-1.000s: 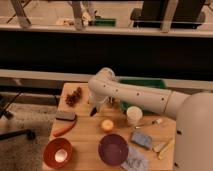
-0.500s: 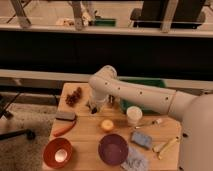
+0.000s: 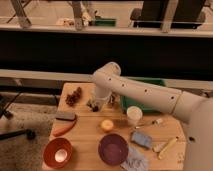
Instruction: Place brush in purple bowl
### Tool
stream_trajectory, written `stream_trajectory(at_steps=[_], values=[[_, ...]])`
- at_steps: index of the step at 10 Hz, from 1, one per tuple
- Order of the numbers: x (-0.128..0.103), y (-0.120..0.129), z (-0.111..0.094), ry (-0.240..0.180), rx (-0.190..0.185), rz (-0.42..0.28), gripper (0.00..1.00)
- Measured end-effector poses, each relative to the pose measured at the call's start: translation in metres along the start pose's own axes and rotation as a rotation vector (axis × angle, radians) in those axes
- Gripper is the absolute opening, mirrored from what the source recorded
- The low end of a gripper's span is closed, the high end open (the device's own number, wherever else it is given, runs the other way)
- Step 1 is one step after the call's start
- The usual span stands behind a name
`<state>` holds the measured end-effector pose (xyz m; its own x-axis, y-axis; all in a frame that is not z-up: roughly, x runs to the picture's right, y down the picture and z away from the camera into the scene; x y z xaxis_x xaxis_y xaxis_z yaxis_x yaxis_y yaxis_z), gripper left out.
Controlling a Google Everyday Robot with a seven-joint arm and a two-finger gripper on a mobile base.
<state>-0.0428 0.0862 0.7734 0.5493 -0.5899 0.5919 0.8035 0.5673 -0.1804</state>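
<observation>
A dark purple bowl [image 3: 112, 148] sits on the wooden table near its front edge. The brush [image 3: 165, 147], a pale yellow-handled stick, lies at the front right, to the right of that bowl. My gripper [image 3: 95, 104] hangs shut at the back middle of the table, just right of the grapes [image 3: 73, 96] and far from the brush. I see nothing held in it. The white arm [image 3: 145, 92] runs from the right across the back of the table.
An orange bowl [image 3: 57, 152] holding something white is at front left. A dark eraser [image 3: 65, 116] and red pepper [image 3: 65, 129] lie on the left. A yellow apple [image 3: 106, 125], white cup [image 3: 134, 115], blue sponge [image 3: 141, 139], crumpled towel [image 3: 134, 160] and green bin [image 3: 150, 82] are also here.
The gripper has risen slightly from the table and the arm's elbow has shifted a little up and right. The objects have not moved.
</observation>
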Motion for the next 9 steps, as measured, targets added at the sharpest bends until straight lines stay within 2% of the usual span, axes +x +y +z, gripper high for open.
stream_trajectory(at_steps=[9], values=[[0.004,0.022,-0.031,-0.061,0.001,0.048,0.00]])
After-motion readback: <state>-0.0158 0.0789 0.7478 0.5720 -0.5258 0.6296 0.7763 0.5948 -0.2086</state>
